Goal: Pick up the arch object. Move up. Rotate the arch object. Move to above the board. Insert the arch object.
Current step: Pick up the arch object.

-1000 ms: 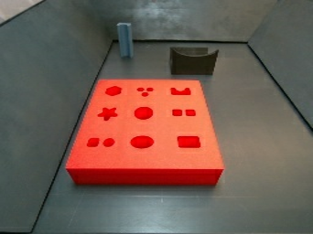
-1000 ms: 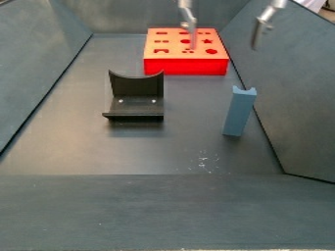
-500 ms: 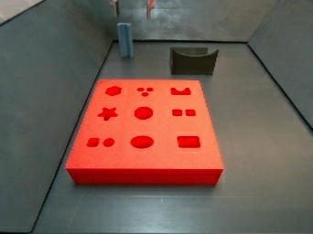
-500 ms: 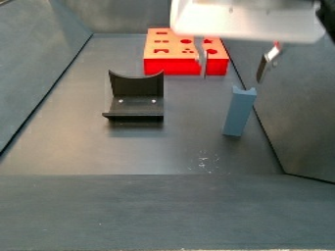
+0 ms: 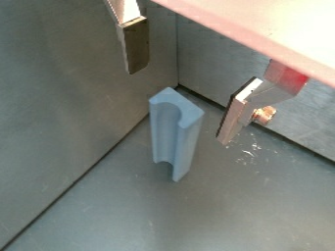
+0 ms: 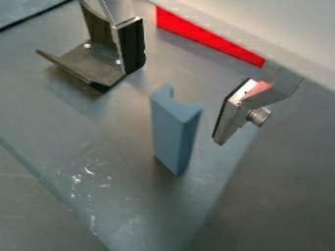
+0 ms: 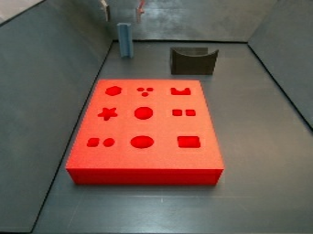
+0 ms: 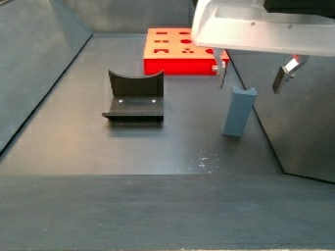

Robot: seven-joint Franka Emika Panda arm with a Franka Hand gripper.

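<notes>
Gripper spread above the standing arch object

In both wrist views our gripper (image 5: 183, 83) hangs spread over the upright arch object (image 5: 174, 133), fingers (image 6: 236, 111) clear of it. In a side view we see the arch object (image 7: 124, 39) by the wall, beyond the board (image 7: 145, 125); in another, the fixture (image 8: 133, 96) stands apart from it.
</notes>
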